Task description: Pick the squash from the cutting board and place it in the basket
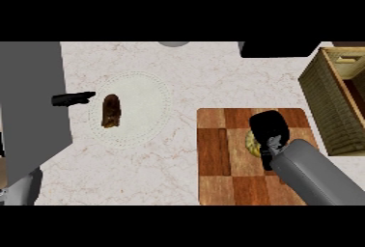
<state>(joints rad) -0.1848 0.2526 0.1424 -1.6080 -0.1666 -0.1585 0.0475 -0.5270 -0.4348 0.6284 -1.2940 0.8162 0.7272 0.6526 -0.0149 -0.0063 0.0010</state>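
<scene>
The right hand sits directly over the squash on the cutting board at lower right, whether its fingers clasp it I cannot tell; the basket lies further right.

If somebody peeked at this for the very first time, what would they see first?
Probably the big grey arm coming in at the lower right, its black right hand over the checkered wooden cutting board, covering most of a yellowish squash. Next, the dark brown food lying on the pale plate at the left, with the left hand beside it. A woven basket stands at the right edge.
</scene>
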